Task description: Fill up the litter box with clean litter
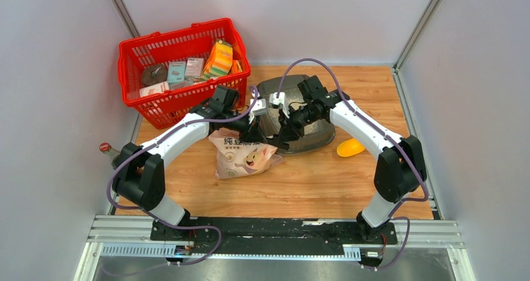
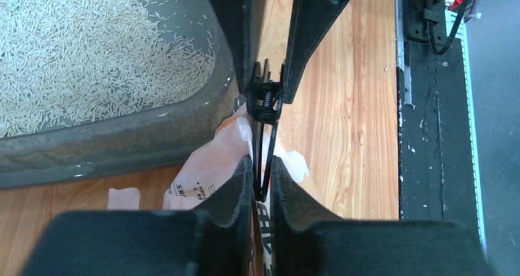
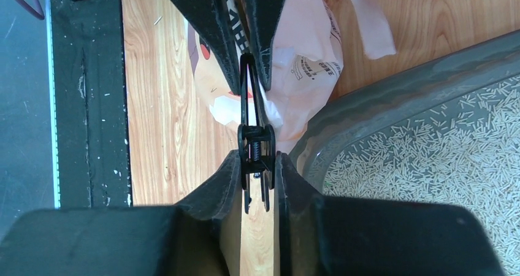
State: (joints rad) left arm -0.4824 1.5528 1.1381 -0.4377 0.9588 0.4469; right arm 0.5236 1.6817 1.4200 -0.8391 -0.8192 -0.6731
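Left gripper (image 2: 262,165) is clenched on the thin wire end of a black clip (image 2: 265,104). Right gripper (image 3: 257,159) is clamped on the same clip's spring end, fingertip to fingertip with the left. The clip hangs over the flat paper bag (image 1: 240,156), just beside the litter box (image 2: 122,141) rim. Clean litter (image 2: 80,61) is in the box. Red basket (image 1: 175,62) sits far-left, and the yellow scoop (image 1: 350,147) is right of the box.
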